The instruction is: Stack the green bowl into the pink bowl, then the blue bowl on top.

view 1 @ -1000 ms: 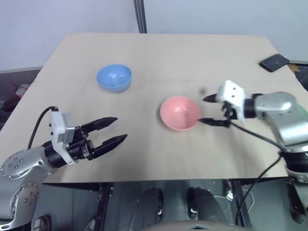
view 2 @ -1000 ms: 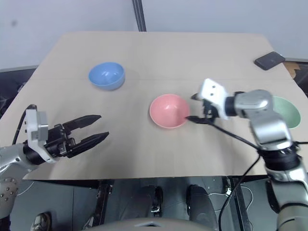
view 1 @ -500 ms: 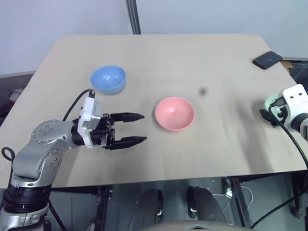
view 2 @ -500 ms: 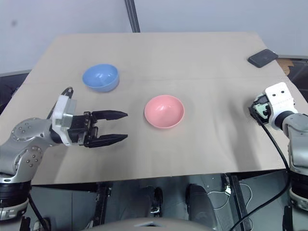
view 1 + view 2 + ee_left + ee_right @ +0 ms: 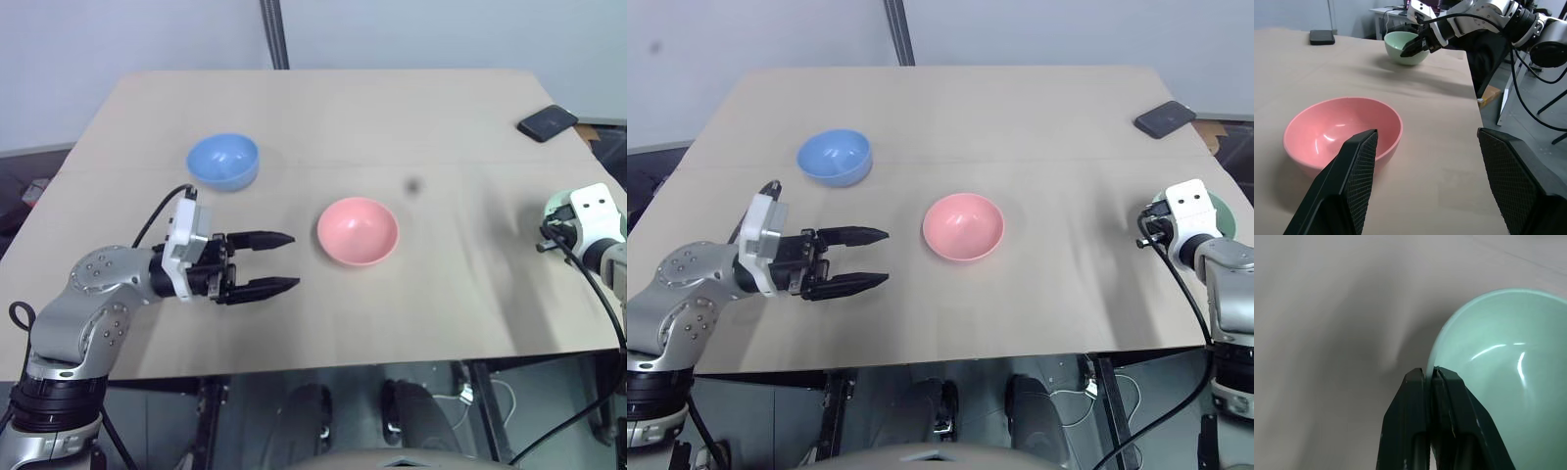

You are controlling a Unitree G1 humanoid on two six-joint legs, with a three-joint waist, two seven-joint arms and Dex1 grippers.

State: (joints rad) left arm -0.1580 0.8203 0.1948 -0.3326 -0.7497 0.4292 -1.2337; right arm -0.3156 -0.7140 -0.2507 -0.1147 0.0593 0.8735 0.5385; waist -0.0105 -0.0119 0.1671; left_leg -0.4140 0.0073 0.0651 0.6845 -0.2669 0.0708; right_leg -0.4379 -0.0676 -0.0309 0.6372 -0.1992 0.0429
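The pink bowl [image 5: 358, 230] stands upright mid-table. My left gripper [image 5: 281, 261] hovers just left of it, open and empty, its fingers [image 5: 1354, 176] pointing at the bowl. The blue bowl [image 5: 223, 160] sits further back on the left. At the table's right edge is the green bowl [image 5: 1503, 362], mostly hidden behind my right wrist in the eye views. My right gripper [image 5: 1431, 373] is shut on the green bowl's near rim, one finger inside and one outside; the left wrist view shows this grip too, with the green bowl [image 5: 1403, 41] resting on the table.
A black phone [image 5: 549, 122] lies at the table's far right corner. A small dark spot [image 5: 412, 184] right of the pink bowl in the left eye view is a smudge on the lens. The table's right edge [image 5: 1474, 93] runs close beside the green bowl.
My right arm swung from beside the pink bowl out to the right edge and its fingers shut on the green bowl's rim. My left gripper moved right, toward the pink bowl.
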